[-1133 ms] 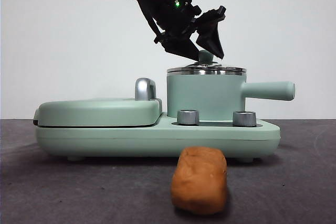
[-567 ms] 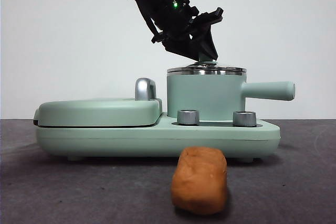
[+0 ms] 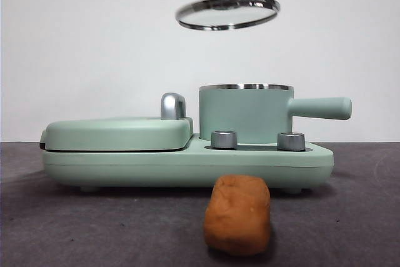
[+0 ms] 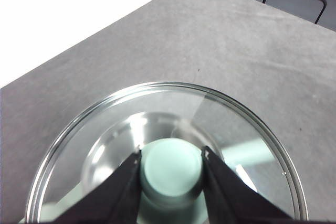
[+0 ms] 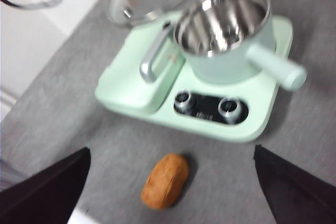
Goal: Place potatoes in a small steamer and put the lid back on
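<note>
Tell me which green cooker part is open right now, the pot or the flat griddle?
The small steamer: its lid hangs in the left claw; the griddle stays covered.

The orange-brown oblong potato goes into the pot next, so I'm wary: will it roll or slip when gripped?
The orange-brown oblong potato lies flat on the grey table, so it probably rolls only sideways. Its matte skin suggests decent grip. It looks solid, likely rigid between the jaws.

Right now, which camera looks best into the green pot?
The right wrist view: it looks down into the small steamer, showing bare steel inside. The front view shows only its side wall; the left wrist view misses it.
</note>
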`<state>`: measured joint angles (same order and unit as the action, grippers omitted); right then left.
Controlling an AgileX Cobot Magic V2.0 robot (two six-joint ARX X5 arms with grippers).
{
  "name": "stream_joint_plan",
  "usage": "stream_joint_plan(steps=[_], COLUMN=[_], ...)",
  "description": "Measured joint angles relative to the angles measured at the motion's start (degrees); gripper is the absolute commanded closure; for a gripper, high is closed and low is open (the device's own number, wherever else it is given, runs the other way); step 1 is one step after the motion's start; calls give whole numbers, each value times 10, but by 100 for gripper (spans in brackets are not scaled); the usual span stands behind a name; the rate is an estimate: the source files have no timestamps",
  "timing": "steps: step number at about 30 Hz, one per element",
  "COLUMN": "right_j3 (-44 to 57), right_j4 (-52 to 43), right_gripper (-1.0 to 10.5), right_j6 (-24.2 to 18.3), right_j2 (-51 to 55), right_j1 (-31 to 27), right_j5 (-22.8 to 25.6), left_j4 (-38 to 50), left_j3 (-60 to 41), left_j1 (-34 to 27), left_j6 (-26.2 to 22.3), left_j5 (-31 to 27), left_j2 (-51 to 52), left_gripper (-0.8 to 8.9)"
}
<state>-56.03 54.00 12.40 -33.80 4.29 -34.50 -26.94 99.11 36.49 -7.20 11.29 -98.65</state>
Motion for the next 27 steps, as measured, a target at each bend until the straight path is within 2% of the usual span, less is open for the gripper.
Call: stream_joint_plan(steps=[5,13,21,27], right_j3=[0,0,0,0], right_j4=[5,-2,-55,-86], right_gripper=[450,450,451,451], right_j6=[26,93,166,211], right_j2=[-53,-151,-260,-345], right_j1=[56,179,322,392], right_j5=[10,104,212,263], left_j4=[-41,-75,-115,-115], left_j3=[0,0,0,0], left_j1=[-28,-83,-136,-166], left_j6=[-10,-11,-12,-12], left_j5=[0,0,0,0], left_j2=[41,73,73,73], left_gripper=[764,764,764,764])
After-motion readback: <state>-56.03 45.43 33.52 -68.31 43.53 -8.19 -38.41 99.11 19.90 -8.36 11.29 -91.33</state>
